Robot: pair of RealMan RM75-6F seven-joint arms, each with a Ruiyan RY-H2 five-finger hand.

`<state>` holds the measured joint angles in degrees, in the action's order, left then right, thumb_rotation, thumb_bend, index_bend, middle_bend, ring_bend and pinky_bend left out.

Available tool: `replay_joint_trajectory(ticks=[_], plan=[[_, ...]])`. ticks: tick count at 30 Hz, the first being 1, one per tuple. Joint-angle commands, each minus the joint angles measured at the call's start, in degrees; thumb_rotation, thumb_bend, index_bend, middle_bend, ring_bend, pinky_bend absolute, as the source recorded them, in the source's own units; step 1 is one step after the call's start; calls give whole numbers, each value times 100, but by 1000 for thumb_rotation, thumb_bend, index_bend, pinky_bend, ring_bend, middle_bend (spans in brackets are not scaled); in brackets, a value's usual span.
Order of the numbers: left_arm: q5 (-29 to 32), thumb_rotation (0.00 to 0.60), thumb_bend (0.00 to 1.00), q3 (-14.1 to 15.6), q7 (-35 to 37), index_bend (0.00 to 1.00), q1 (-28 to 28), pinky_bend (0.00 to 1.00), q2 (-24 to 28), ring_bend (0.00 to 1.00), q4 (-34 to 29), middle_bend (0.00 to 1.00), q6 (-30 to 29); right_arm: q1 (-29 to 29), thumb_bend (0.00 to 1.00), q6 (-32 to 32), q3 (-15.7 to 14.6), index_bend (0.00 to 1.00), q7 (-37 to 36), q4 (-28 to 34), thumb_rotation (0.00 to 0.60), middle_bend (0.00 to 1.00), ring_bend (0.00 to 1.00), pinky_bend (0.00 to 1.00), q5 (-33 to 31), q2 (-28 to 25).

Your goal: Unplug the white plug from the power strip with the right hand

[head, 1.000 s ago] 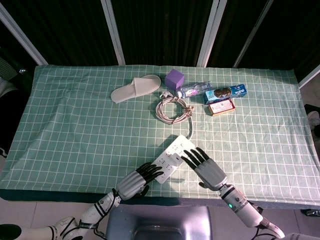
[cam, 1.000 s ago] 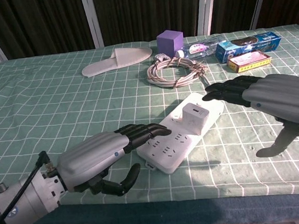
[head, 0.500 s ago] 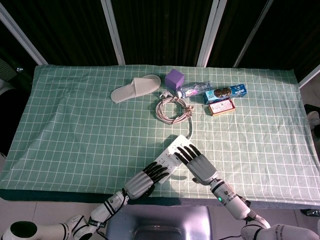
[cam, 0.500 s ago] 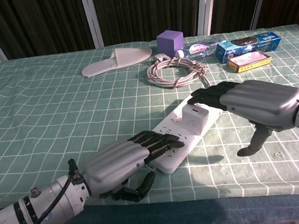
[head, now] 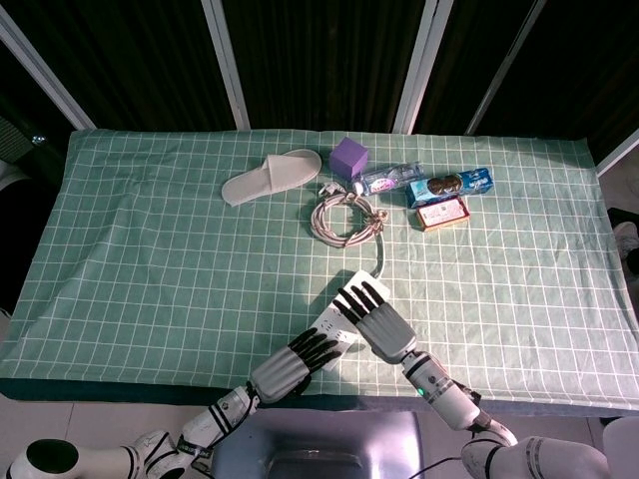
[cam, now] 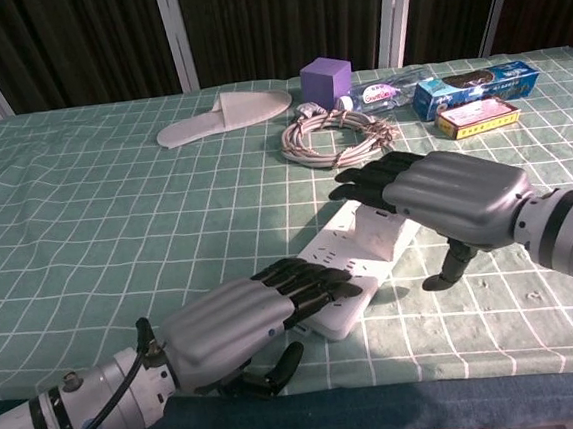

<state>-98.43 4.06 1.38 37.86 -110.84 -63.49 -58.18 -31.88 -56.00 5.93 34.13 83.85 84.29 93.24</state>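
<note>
The white power strip (head: pixel 336 311) (cam: pixel 359 260) lies slanted near the table's front edge. My right hand (head: pixel 376 319) (cam: pixel 448 196) hovers flat over its far end, fingers (cam: pixel 366 180) stretched out and thumb hanging down beside the strip. The white plug shows below that hand's fingers in the chest view but is hidden in the head view, and I cannot tell whether the hand touches it. My left hand (head: pixel 293 363) (cam: pixel 238 325) rests its fingers (cam: pixel 308 279) flat on the strip's near end, holding nothing. The strip's grey cord (head: pixel 381 258) runs back to a coiled cable (head: pixel 344 218) (cam: pixel 338 138).
Along the back stand a white slipper (head: pixel 272 177) (cam: pixel 223 115), a purple cube (head: pixel 349 158) (cam: pixel 326 77), a plastic bottle (head: pixel 391 180) (cam: pixel 381 91), a blue box (head: pixel 451 185) (cam: pixel 476 85) and an orange box (head: pixel 442 213) (cam: pixel 477 116). The front table edge runs just under both hands.
My right hand has moved left and forward over the strip's far end, covering the plug in the head view only. My left hand has slid further onto the near end.
</note>
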Motion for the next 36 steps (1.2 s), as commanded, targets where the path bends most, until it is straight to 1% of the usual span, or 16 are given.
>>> replay_joint_trajectory(ticks=[1,3,6,8,11,16,23,30,36], plan=[[21,600,720,9,12,0,8,18,1,0,10,14,-4,-89,193,12,5,26,222,-121,600,50,0,61,-76,111],[24,600,720,29,20,0,18,18,4,0,18,14,-12,-121,205,-21,-1,66,286,-171,600,81,0,81,-78,159],[34,600,721,52,34,0,31,19,-9,0,38,14,-11,-159,235,-97,-8,174,412,-280,600,164,20,130,-61,230],[33,600,721,71,38,0,40,18,-21,0,51,14,-16,-174,243,-137,-10,248,490,-341,600,220,67,164,-83,278],[31,600,722,90,34,0,49,18,-33,0,67,14,-34,-186,261,-183,-31,333,563,-393,600,288,138,226,-106,328],[48,600,722,115,44,0,60,18,-45,0,88,14,-37,-201,304,-300,-78,439,565,-481,600,361,229,327,-51,419],[64,600,724,153,51,0,65,18,-56,0,99,14,-55,-230,322,-423,-124,519,555,-585,600,411,297,399,13,508],[72,600,725,176,72,0,77,18,-62,0,123,14,-69,-243,328,-510,-153,577,533,-700,600,435,350,457,38,592],[78,600,730,197,92,0,82,18,-68,0,144,15,-80,-249,364,-545,-158,614,539,-750,600,452,373,482,9,641]])
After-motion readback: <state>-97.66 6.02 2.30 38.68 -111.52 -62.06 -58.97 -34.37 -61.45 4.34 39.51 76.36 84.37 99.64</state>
